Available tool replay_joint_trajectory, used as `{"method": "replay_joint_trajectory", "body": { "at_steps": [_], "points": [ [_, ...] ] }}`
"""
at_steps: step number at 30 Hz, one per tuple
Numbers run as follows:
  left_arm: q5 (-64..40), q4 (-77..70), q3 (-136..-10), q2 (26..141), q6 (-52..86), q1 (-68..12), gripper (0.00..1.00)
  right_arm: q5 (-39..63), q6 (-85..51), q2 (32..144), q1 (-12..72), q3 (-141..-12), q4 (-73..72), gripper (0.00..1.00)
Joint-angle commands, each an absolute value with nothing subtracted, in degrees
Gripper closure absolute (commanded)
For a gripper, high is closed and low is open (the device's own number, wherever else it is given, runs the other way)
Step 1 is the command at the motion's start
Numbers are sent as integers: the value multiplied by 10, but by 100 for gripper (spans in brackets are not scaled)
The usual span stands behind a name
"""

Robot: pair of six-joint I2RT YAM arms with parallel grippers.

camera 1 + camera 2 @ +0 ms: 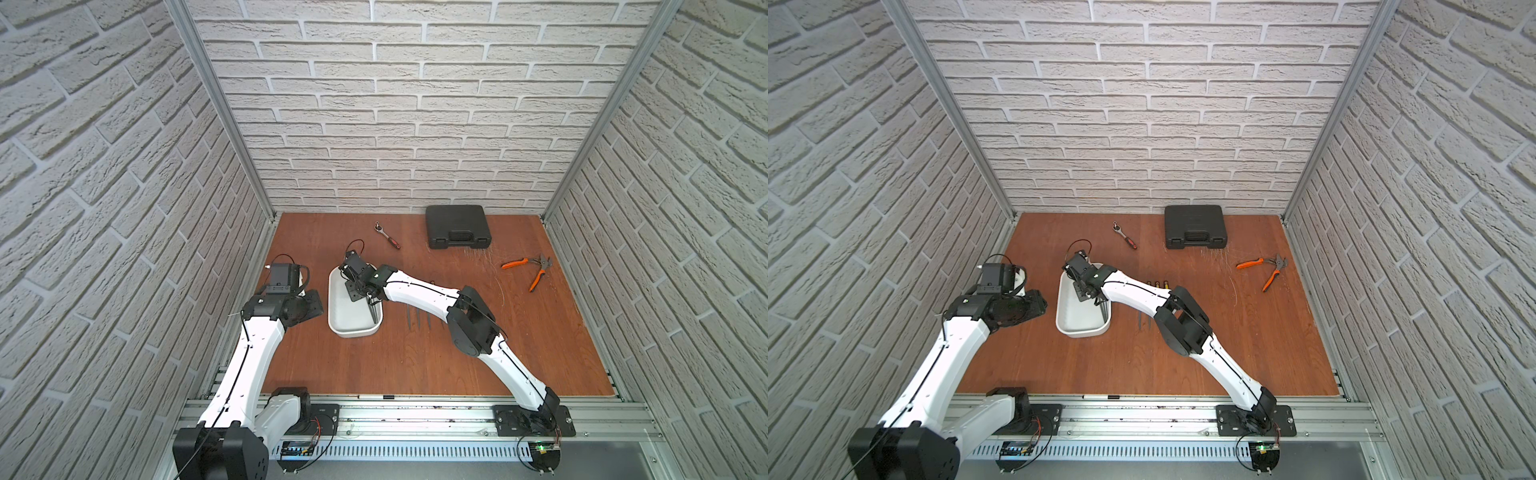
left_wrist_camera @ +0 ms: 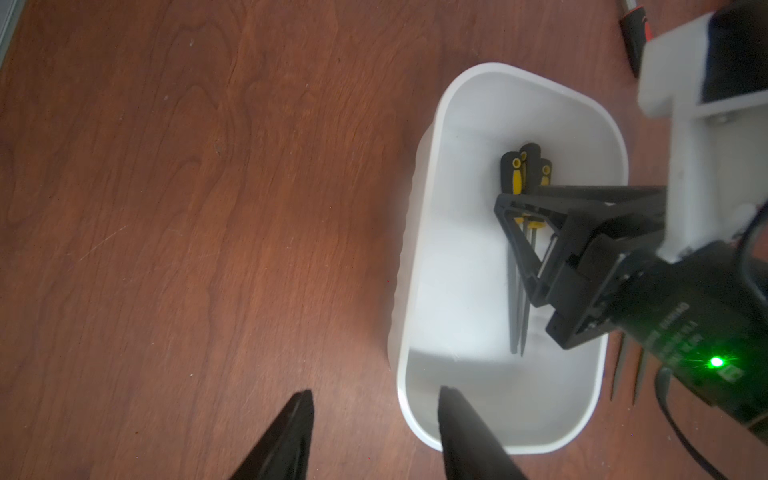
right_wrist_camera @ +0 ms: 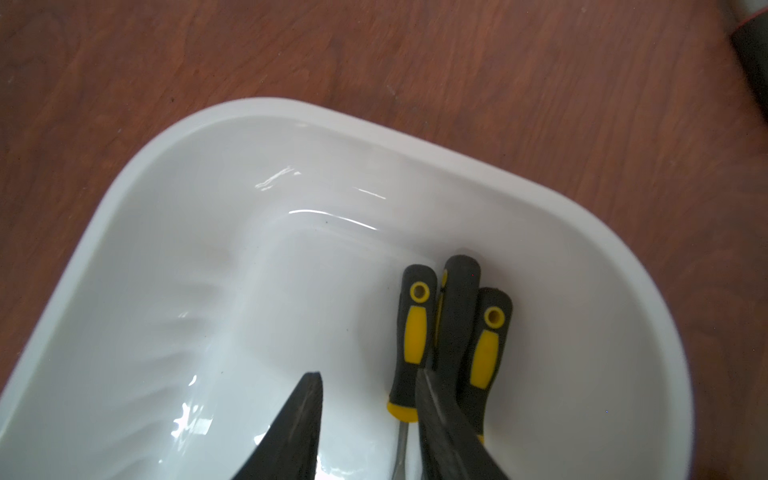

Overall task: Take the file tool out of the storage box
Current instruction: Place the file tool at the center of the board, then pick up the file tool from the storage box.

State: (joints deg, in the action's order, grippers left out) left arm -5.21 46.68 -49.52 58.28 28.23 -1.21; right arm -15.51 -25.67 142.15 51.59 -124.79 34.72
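Storage box (image 1: 351, 318) – on table (image 1: 415, 365), left of centre, between both arms.
File tools (image 3: 457, 316) – 3, black-yellow handles, bunched along 1 long wall inside box.
Right gripper (image 3: 368, 374) – tips inside box; jaws part-open, nothing clamped; 1 finger (image 3: 440, 415) overlaps middle handle, contact unclear.
Left gripper (image 2: 376, 390) – just beside box, jaws apart, empty.
Further files (image 1: 418, 320) – 3, on table just right of box, partly under right arm.
Tool case (image 1: 457, 226), ratchet (image 1: 388, 235), pliers (image 1: 536, 270) – toward back wall, well apart from box.
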Motion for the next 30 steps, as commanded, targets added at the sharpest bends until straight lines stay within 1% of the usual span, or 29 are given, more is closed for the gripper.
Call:
{"method": "replay_joint_trajectory", "body": {
  "at_steps": [1,10,20,30],
  "points": [
    [-53,462,-502,578,281,-12,45,-178,-248,1430,517,-1269,360,57],
    [-42,473,-505,574,272,-13,45,-183,-243,1482,517,-1338,402,57],
    [-36,484,-506,565,268,-11,45,-193,-245,1496,515,-1346,413,57],
    [-35,486,-506,563,268,-11,45,-139,-248,1501,521,-1346,398,57]
  ]
}}
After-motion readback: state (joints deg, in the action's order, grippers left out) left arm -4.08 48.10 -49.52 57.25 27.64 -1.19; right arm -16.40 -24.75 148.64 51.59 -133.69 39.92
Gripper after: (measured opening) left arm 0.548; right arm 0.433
